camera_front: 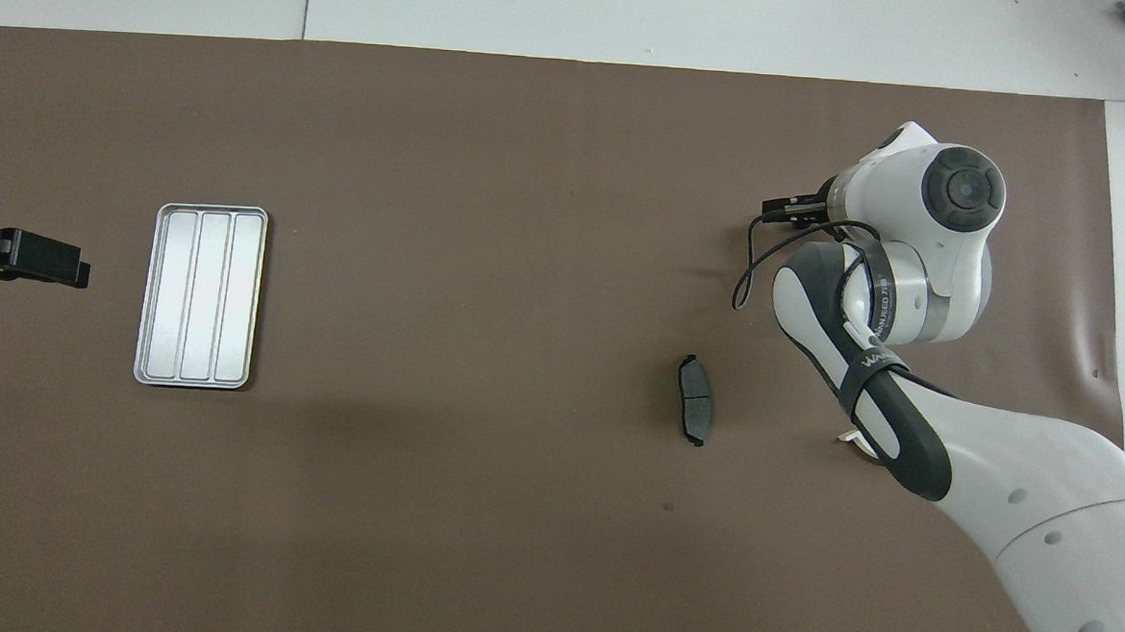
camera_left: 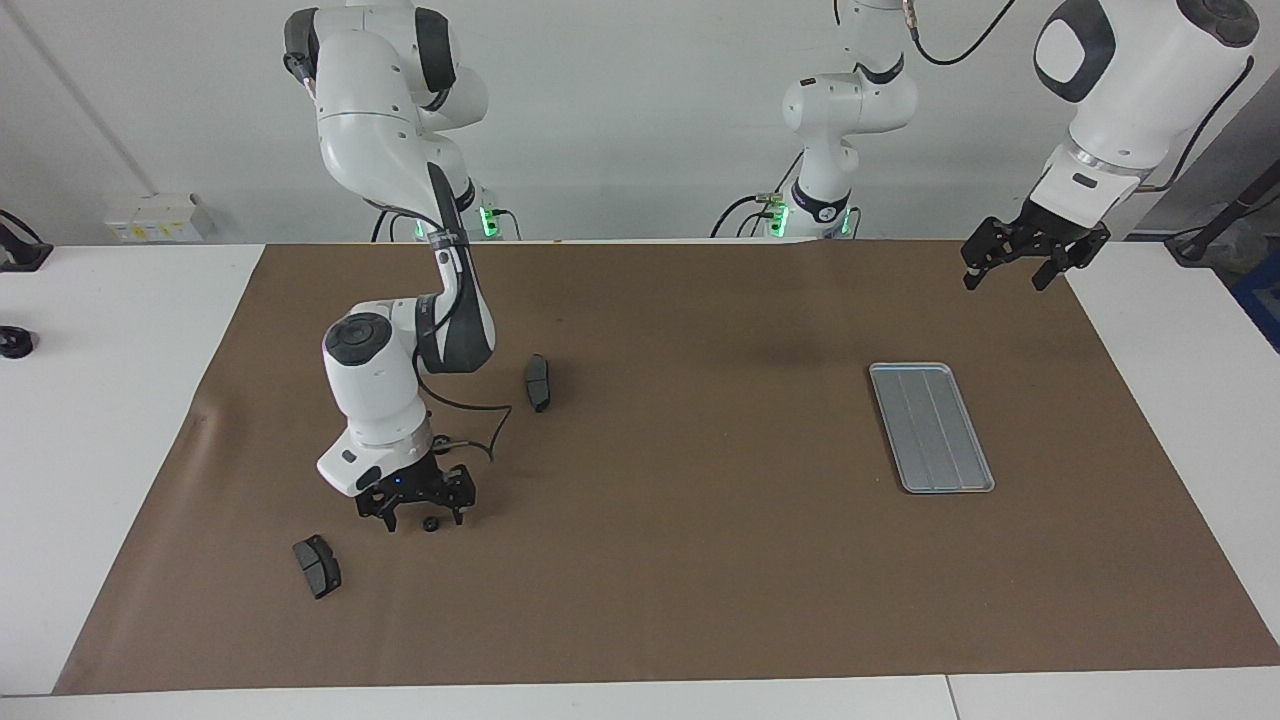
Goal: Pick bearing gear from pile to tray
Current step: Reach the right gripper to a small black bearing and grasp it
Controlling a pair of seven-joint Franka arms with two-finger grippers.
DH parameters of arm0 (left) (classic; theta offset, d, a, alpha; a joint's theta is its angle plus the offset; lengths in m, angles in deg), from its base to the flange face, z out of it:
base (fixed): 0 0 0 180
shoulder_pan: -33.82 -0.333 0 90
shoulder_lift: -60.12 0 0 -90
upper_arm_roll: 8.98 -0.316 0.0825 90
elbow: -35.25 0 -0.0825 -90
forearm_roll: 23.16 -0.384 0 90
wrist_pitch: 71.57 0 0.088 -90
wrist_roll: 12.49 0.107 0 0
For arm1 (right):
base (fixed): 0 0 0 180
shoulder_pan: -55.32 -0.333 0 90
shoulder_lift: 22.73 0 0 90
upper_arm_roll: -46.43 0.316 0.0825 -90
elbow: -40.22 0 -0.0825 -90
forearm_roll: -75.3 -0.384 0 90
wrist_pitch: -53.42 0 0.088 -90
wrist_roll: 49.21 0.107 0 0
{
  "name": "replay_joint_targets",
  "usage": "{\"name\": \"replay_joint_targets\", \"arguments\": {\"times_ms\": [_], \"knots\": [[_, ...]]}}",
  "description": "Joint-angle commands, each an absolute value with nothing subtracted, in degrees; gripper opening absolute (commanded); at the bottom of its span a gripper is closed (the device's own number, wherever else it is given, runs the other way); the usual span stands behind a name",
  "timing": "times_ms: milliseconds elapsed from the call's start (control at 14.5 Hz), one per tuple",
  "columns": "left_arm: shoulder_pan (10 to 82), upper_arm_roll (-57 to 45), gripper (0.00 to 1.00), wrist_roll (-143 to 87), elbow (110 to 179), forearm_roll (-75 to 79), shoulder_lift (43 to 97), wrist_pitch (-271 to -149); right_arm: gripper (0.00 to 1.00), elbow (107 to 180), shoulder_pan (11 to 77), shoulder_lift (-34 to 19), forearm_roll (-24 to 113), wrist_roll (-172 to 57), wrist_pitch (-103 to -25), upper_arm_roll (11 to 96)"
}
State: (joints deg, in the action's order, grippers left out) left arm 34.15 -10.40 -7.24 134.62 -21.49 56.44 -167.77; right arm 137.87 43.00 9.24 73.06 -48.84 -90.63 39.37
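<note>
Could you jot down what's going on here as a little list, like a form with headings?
Right gripper: open, low over a tiny black round gear
Left gripper: open, waiting in the air at the mat's edge
Flat silver-grey metal tray: nothing in it
Dark grey brake pads: one nearer the robots than the gear, another farther
</note>
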Motion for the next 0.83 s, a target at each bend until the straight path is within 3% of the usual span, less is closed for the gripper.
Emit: {"name": "replay_joint_targets", "arguments": {"times_ms": [0, 276, 551, 758], "knots": [[33.4, -9.9, 1.00, -7.1, 136.2, -22.1, 54.9, -167.8, 1.00, 137.3, 44.2, 9.9, 71.7, -49.7, -90.5, 39.9], [33.4, -9.9, 1.00, -7.1, 136.2, -22.1, 54.9, -167.8, 0.69, 137.4, 43.6, 9.9, 71.7, -49.8, -90.1, 39.9], [33.4, -9.9, 1.00, -7.1, 136.2, -22.1, 54.9, -167.8, 0.64, 137.1, 44.3, 9.4, 71.7, -50.2, -84.8, 39.9], [33.4, -9.9, 1.00, -7.1, 136.2, -22.1, 54.9, -167.8, 0.61, 137.1, 44.3, 9.4, 71.7, -50.2, -84.9, 39.9]]}}
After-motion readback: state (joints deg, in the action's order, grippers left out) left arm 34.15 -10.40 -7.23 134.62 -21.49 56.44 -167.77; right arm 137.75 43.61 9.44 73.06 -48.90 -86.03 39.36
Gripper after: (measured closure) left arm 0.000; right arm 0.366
